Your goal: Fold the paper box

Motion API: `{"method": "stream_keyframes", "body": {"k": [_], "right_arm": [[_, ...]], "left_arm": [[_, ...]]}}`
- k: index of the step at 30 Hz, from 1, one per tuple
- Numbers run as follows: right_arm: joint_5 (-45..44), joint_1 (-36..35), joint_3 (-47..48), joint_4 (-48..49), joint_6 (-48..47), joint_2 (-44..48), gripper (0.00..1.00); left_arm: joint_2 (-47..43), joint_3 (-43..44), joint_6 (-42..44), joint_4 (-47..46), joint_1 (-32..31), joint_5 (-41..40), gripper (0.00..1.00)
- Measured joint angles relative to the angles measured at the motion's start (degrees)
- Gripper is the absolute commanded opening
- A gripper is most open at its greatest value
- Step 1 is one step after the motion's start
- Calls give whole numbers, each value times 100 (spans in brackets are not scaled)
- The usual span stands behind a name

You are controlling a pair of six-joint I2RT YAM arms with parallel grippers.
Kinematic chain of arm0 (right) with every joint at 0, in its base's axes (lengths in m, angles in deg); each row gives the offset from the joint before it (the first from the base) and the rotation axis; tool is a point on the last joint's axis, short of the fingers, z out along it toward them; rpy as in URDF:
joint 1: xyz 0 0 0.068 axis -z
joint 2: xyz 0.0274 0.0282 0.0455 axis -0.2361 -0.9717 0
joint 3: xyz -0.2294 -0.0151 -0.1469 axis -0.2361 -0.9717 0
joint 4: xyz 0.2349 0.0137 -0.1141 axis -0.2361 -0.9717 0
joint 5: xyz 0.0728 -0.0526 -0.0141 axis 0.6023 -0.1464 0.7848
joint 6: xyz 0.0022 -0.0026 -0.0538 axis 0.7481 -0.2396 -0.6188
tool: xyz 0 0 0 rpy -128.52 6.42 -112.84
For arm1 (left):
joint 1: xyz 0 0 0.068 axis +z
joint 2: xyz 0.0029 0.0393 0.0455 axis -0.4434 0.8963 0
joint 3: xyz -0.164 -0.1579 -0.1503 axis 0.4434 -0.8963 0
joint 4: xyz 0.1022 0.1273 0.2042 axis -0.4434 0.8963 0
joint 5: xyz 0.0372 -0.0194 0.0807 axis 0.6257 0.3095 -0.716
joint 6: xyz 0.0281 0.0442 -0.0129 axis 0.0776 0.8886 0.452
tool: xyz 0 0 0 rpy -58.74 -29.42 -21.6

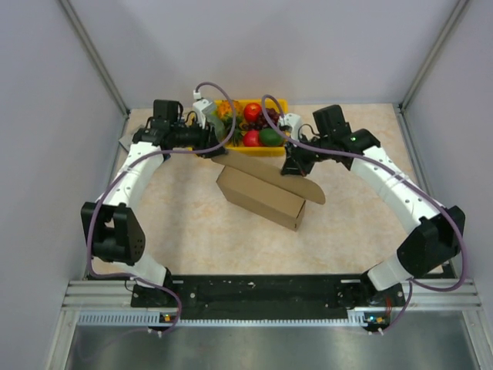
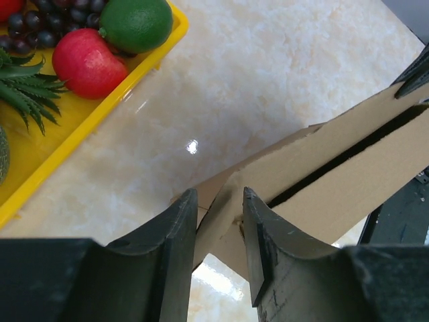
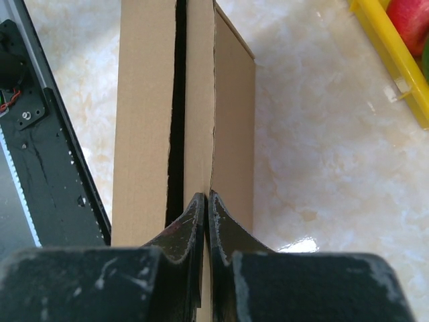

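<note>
**A:** Where is the plain brown corrugated cardboard box (image 1: 262,199)?

**B:** On the pale marbled bench (image 1: 192,231), between the two sets of jaws. Its long lid flap (image 1: 269,176) is lifted and stretches from the left jaws across past the right jaws.

**A:** What about the left jaws?

**B:** They stand partway spread, astride the flap's end corner. Cardboard fills the gap, but I cannot tell whether they press on it.

**A:** And the right jaws?

**B:** Pressed together, pinching the thin flap edge short of the other end. The box's dark open slot runs straight ahead, just to their left.

**A:** Anything else near?

**B:** A yellow plastic tray (image 2: 100,111) lies ahead and left of the left jaws, apart from them. It holds a round red fruit (image 2: 88,62), a green lime (image 2: 136,23) and dark grapes (image 2: 47,27). Its corner also shows ahead and right of the right jaws.
</note>
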Motion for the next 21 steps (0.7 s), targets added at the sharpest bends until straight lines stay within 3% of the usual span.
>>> {"method": "stream_keyframes", "body": {"k": [2, 4, 8, 13, 20, 21], "right_arm": [[7, 9, 37, -4, 0, -24, 0], [15, 11, 66, 22, -4, -44, 0], [11, 20, 74, 37, -2, -68, 0], [-50, 24, 179, 28, 26, -111, 0], [-802, 61, 435, 109, 970, -317, 62], [-861, 107, 435, 94, 1176, -317, 66]], "left_arm": [[-114, -76, -48, -48, -4, -70, 50], [-208, -131, -103, -61, -13, -76, 47], [-245, -138, -199, -59, -17, -59, 31], [-243, -138, -289, -55, -17, -72, 0], [-678, -890, -940, -911, -17, -474, 0], [-791, -1016, -1032, -1045, -17, -533, 0]]}}
